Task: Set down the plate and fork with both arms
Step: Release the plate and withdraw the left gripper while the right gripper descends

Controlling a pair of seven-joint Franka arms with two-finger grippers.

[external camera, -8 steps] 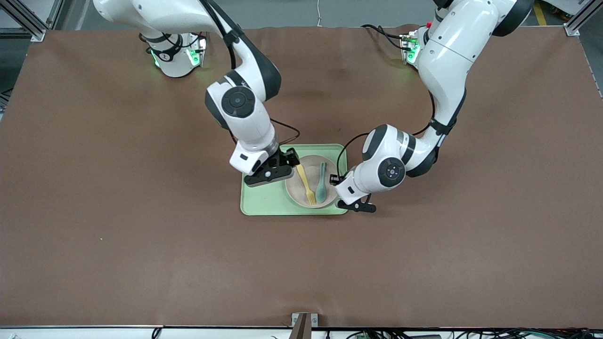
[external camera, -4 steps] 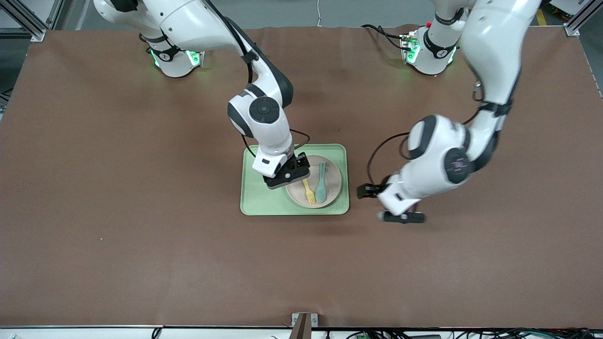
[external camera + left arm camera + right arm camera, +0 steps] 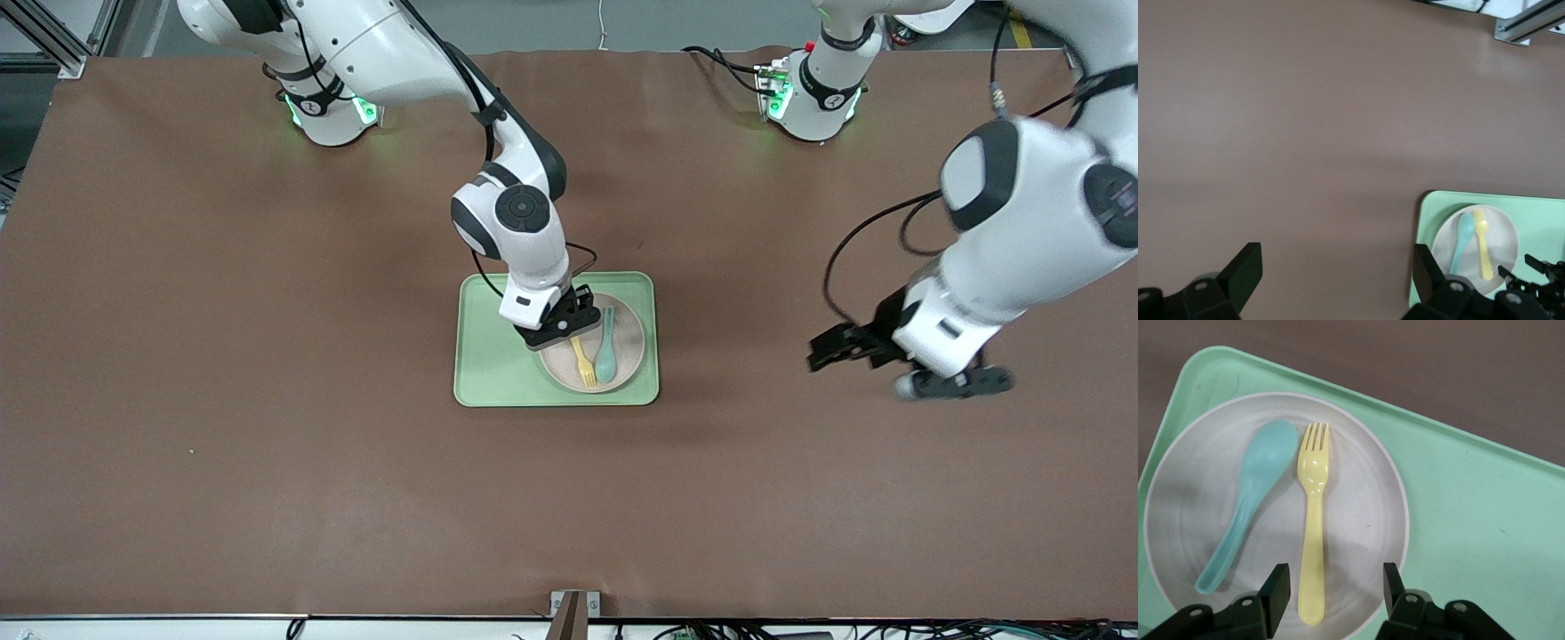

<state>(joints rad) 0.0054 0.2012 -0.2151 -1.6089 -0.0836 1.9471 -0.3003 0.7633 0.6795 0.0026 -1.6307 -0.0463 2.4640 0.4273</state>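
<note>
Now the right gripper [image 3: 1331, 590] is coming down over the fork's [image 3: 1313, 533] handle on the plate [image 3: 1365, 520], fingers apart; the left gripper [image 3: 907, 364], wide open and empty, hangs over bare table.

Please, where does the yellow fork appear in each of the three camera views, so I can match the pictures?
Front view: the fork lies on the plate, under the right gripper.
Left wrist view: the fork shows small near a lower corner, on the plate.
Right wrist view: the fork fills the middle, its handle between the open fingers.
Shared landmark: the teal spoon beside it, on the green tray.
</note>
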